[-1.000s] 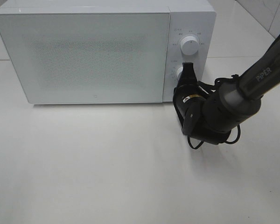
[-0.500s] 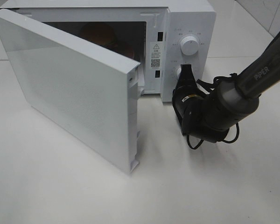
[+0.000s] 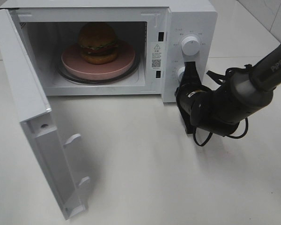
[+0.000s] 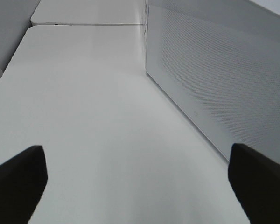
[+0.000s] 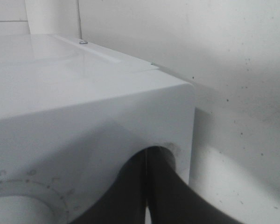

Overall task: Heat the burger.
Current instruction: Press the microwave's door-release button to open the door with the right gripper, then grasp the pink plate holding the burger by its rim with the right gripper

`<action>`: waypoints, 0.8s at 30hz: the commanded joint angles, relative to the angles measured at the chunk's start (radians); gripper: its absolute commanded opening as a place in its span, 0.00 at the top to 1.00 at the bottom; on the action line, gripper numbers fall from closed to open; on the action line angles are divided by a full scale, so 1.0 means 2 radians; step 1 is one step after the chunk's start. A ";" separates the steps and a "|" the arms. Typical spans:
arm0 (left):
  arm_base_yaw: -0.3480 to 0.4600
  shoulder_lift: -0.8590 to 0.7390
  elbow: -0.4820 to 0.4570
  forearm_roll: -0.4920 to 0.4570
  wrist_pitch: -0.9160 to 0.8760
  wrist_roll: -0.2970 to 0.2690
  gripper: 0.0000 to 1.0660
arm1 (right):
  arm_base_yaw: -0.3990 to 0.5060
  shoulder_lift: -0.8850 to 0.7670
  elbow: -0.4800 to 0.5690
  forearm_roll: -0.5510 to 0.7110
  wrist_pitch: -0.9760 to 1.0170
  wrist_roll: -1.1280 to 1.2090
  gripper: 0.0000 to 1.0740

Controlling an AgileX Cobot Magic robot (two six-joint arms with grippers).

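Observation:
The burger (image 3: 98, 42), with a brown bun and green lettuce, sits on a round pink plate (image 3: 125, 63) inside the white microwave (image 3: 189, 14). The microwave door (image 3: 23, 93) stands swung wide open to the left. My right gripper (image 3: 189, 69) is shut with nothing in it, its tip against the lower control (image 3: 180, 72) of the microwave's panel. In the right wrist view its fingers (image 5: 147, 186) are pressed together in front of the panel. My left gripper (image 4: 140, 186) is open, with nothing between its dark fingertips (image 4: 18, 177), and it looks along the door's outer face (image 4: 224, 79).
An upper dial (image 3: 191, 45) sits above the lower control on the panel. A glass turntable (image 3: 65, 75) lies under the plate. The open door juts out over the front left of the white table (image 3: 145, 173). The right arm (image 3: 253, 84) crosses the table's right side.
The microwave door has swung from shut to wide open, which brings the burger on its plate into view. My right gripper has stayed at the lower control.

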 commanded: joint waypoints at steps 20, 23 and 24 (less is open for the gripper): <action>0.002 -0.010 0.001 -0.005 -0.006 -0.001 0.03 | -0.009 -0.203 0.105 -0.059 0.248 -0.300 1.00; 0.002 -0.010 0.001 -0.005 -0.006 -0.001 0.03 | -0.009 -0.229 0.105 -0.088 0.293 -0.336 1.00; 0.002 -0.010 0.001 -0.005 -0.006 -0.001 0.03 | -0.009 -0.245 0.105 -0.113 0.327 -0.354 1.00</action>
